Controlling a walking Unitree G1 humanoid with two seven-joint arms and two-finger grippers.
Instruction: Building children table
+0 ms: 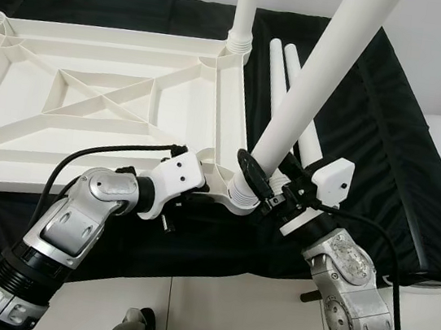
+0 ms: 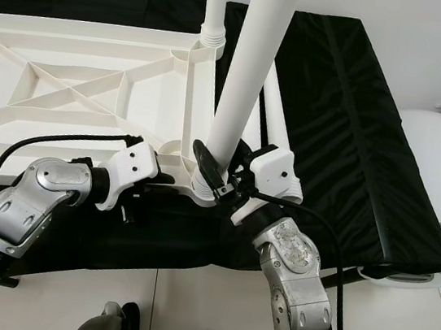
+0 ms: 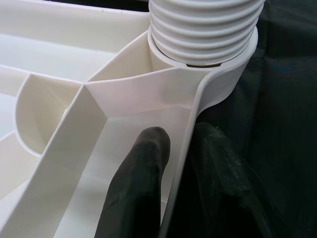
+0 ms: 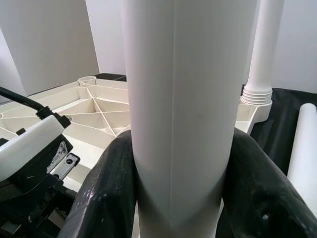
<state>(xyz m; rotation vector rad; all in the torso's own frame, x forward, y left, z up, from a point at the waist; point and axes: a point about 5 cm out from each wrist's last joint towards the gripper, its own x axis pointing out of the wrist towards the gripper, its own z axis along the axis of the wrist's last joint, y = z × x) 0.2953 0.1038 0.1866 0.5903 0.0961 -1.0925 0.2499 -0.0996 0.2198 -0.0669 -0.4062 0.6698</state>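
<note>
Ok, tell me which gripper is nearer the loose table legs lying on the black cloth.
Right. The right gripper, clamped on the table leg at the corner socket, sits beside the loose legs; the left gripper grips the tabletop rim farther away.

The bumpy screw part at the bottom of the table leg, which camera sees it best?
The left wrist view: the ridged thread sits close up, going into the corner socket. The eye views show it small, partly behind the right end effector. The right wrist view shows the smooth leg instead.

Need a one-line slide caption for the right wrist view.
Right pincer clamps a white table leg above the upturned tabletop.
</note>
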